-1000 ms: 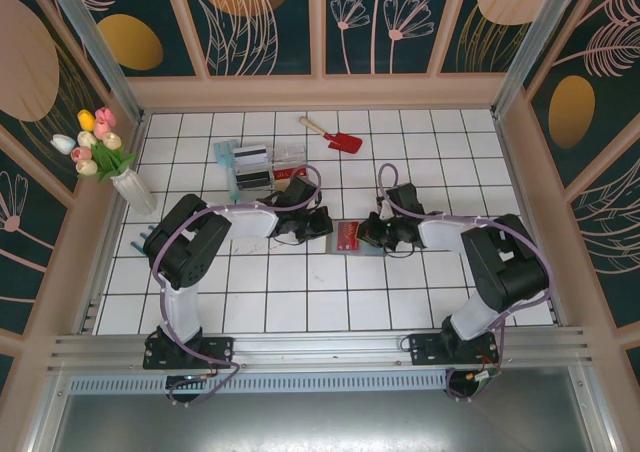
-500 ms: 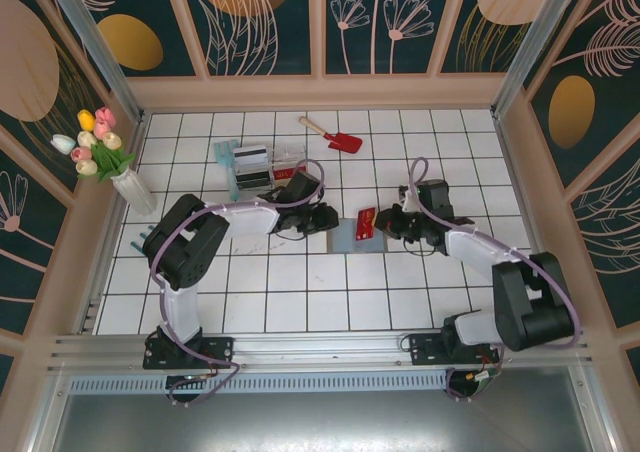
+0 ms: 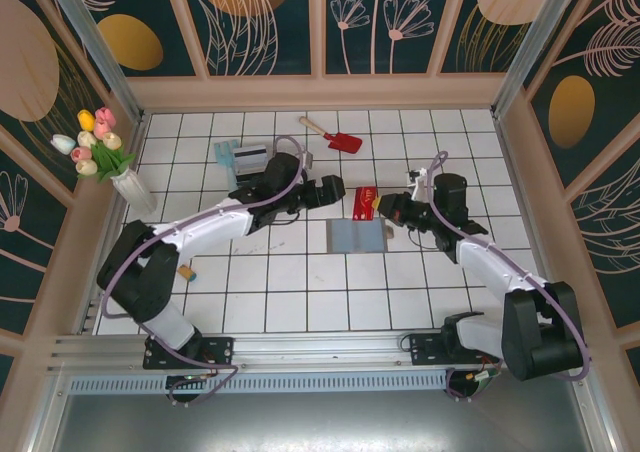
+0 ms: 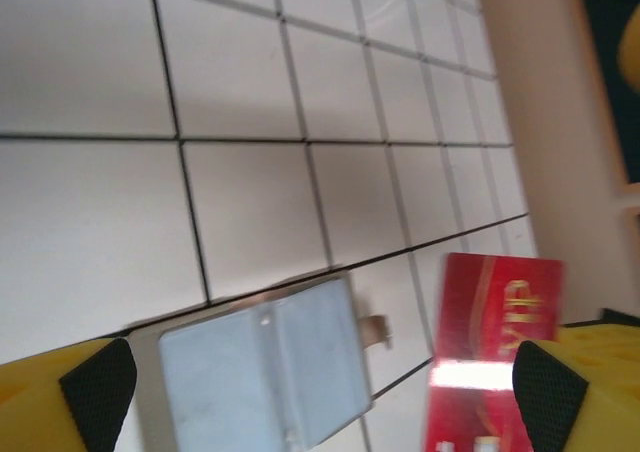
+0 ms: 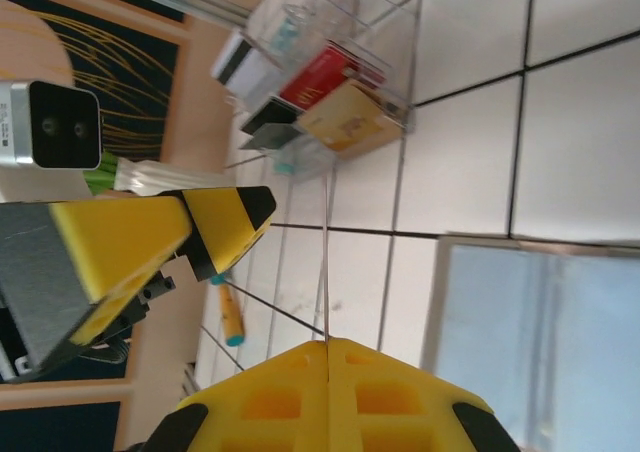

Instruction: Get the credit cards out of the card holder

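Observation:
The grey-blue card holder (image 3: 358, 236) lies open and flat on the white tiles, with its small side tab (image 4: 373, 330) sticking out. My right gripper (image 3: 384, 208) is shut on a red credit card (image 3: 365, 203) and holds it above the holder's far edge. In the right wrist view that card (image 5: 325, 262) shows edge-on, rising from the shut gripper (image 5: 328, 344), with the holder (image 5: 545, 342) below on the right. My left gripper (image 3: 337, 192) hovers open just left of the card. In its own view the gripper (image 4: 320, 384) spans the holder (image 4: 255, 367) with nothing gripped, and the red card (image 4: 495, 342) stands by its right fingertip (image 4: 550, 384).
A clear divided tray (image 3: 262, 167) with several cards stands at the back left, also visible as the tray (image 5: 320, 82) in the right wrist view. A red toy shovel (image 3: 340, 137) lies behind. A vase of tulips (image 3: 120, 172) stands at the left wall. A small orange stick (image 3: 186, 271) lies front left.
My left gripper has opened, let go of the holder and moved back. My right gripper has drawn the red card out of the holder and lifted it toward the back.

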Controlling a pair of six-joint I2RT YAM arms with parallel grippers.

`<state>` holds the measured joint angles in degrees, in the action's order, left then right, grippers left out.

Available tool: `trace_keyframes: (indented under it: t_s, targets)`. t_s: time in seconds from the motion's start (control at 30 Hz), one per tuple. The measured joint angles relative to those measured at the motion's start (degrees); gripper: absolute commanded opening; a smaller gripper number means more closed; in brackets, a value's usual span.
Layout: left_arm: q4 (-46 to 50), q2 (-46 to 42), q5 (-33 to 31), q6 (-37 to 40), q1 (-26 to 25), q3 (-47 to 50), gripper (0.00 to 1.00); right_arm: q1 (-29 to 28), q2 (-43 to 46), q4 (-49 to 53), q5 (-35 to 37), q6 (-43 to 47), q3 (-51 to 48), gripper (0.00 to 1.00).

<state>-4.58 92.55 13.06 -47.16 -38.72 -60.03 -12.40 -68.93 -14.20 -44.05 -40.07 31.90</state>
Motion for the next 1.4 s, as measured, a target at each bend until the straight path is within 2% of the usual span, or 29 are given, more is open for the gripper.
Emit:
trace_keyframes:
  t_s: [0.07,0.23,0.37,0.6,0.8,1.03,1.1,1.17,1.27,1.3,1.4]
  targets:
    - [-2.54,-1.46,1.18,-0.02,0.07,0.50,0.98,-0.02,0.00,-4.96,-1.09,-3.23,-0.94,0.00]
    - [-12.26,-2.43,8.94,-2.16,0.09,2.12,0.98,-0.07,0.00,-16.90,-2.58,-10.99,-1.44,0.00]
    - [-16.02,-2.43,11.52,-4.11,0.09,2.32,0.97,-0.28,0.00,-23.63,-2.82,-15.15,-1.44,0.00]
    - [-23.41,-1.88,16.98,-7.56,0.42,2.32,0.68,-0.90,0.00,-30.08,-4.13,-19.58,-1.44,0.00]
    - [-30.18,0.66,20.92,-10.47,0.42,2.32,0.36,-1.01,0.02,-32.35,-5.07,-21.84,-1.44,0.00]
    - [-33.79,1.27,23.17,-12.04,1.14,2.43,0.13,-1.22,0.24,-33.57,-5.60,-22.88,-1.44,0.00]
    - [-34.47,1.22,24.04,-11.96,1.70,2.62,0.02,-1.33,0.39,-33.46,-5.53,-22.88,-1.44,0.00]
    - [-34.88,0.87,24.55,-11.43,1.81,2.82,0.00,-1.36,0.37,-32.96,-5.57,-22.88,-1.44,0.00]
    - [-34.25,0.20,25.05,-10.47,2.03,2.97,0.00,-1.57,0.44,-32.02,-6.16,-22.23,-1.40,0.53]
    - [-33.51,-0.11,24.87,-9.44,2.21,2.97,0.00,-1.57,0.55,-30.38,-6.16,-21.07,-1.29,0.67]
    - [-27.19,-1.68,22.77,-4.26,2.82,2.54,0.00,-1.57,1.03,-22.14,-5.27,-15.43,0.24,0.83]
